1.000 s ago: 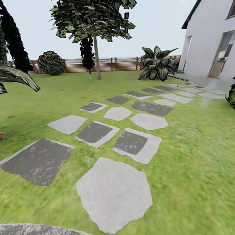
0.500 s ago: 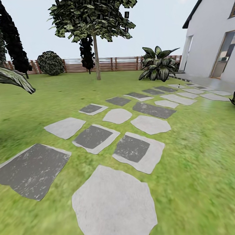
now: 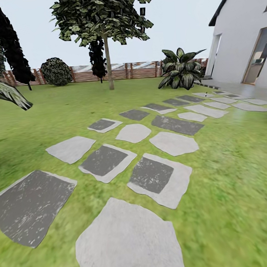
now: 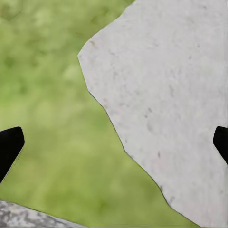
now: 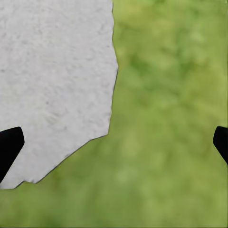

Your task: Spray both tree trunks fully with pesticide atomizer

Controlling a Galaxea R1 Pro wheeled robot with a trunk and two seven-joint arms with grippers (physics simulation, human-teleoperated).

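**Garden transit: lawn and stepping stones in view, atomizer not sighted**

Head view: green lawn crossed by a path of stepping stones. Landmark taken as the large pale stone, the nearest in the frame. Just beyond it lie two stones with dark centres and pale borders; to its left sits a dark slab. Further stones, alternating pale and dark, run away from the landmark toward the white house at the far right.

Straight beyond the landmark, far across the lawn, stands one tree with a thin bare trunk and a leafy crown, just in front of the brown slat fence. Left of that tree along the fence: a round shrub and a dark columnar cypress. Right of it: a broad-leaved plant near the house corner. A drooping leaf enters at the left edge.

Left wrist view: left end effector spread wide, two dark fingertips at opposite edges, nothing between them; grass and a pale stone below.

Right wrist view: right end effector likewise wide and empty, fingertips far apart, over grass and a pale stone.
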